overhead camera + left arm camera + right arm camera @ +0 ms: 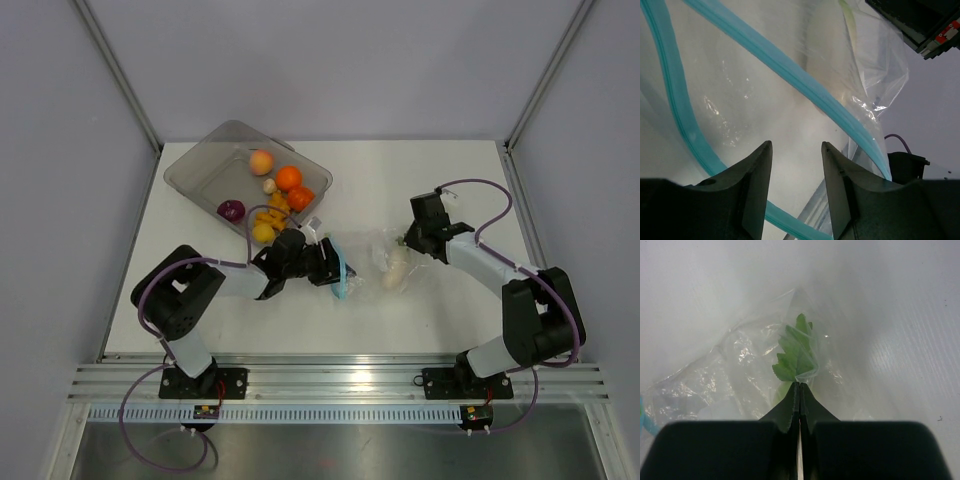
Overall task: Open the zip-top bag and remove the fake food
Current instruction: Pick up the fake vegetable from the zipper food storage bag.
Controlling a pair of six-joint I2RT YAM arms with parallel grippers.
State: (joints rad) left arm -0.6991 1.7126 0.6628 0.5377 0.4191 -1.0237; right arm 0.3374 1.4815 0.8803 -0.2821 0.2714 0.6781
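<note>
The zip-top bag (370, 252) lies at the middle of the worktop (430, 180), with a white radish (395, 268) inside. The right gripper (799, 386) is clamped on its film beside the green leaf (796, 352). The left gripper (796, 150) stands parted at the teal zip strip (805, 82). The bag looks light, limp and slippery, so I'd take the stiffer strip.

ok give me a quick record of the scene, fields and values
zip-top bag: mid-table, teal zip strip parted
in bag: white radish with green leaves
grey tray: peach, orange balls, purple piece, yellow bits, beige piece
left claw: jaws apart at the bag's mouth
right claw: shut on the bag by the leaves
</note>
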